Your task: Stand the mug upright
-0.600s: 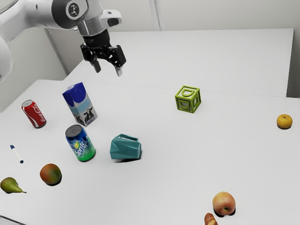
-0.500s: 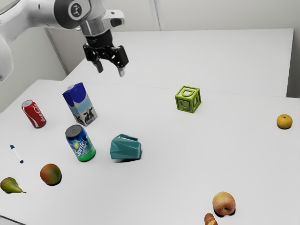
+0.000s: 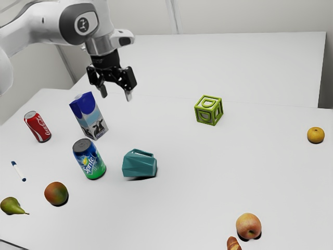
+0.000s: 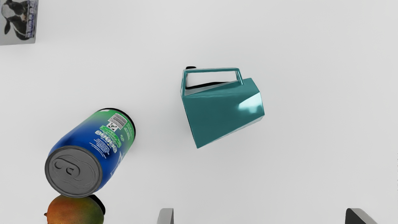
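The teal mug (image 3: 139,164) lies on its side on the table, its handle loop toward the milk carton's side of the table in the exterior view. High over the table, beyond the mug, is my black gripper (image 3: 115,96), open and holding nothing. In the wrist view the mug (image 4: 222,112) shows its faceted side and handle, and the gripper (image 4: 259,216) has its two fingertips wide apart, touching nothing.
A Sprite can (image 3: 89,159) stands beside the mug, with a mango (image 3: 56,193) nearby. Behind the can are a milk carton (image 3: 89,115) and a Coke can (image 3: 37,126). A green block (image 3: 208,110) and an apple (image 3: 248,226) sit toward the exterior view's right.
My gripper has moved lower and, after a small shift to the exterior view's right, back toward its left. The mug and the other objects have stayed still.
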`<state>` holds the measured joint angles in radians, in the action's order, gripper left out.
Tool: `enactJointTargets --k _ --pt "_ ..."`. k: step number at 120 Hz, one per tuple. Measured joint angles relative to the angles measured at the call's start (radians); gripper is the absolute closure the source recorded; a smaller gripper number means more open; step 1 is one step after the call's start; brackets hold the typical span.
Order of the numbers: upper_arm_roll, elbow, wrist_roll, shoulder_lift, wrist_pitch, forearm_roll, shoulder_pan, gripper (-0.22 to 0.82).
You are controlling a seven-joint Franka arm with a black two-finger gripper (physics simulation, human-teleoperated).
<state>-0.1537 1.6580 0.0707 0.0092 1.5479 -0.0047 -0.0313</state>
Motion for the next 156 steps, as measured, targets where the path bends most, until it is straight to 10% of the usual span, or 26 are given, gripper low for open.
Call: enactJointTargets --k 71,156 --pt "-0.001 0.493 -0.207 -0.078 0.375 -0.296 -0.168 0.00" --pt "0.000 0.582 -0.396 0.006 0.575 -0.409 -0.216 0.00"
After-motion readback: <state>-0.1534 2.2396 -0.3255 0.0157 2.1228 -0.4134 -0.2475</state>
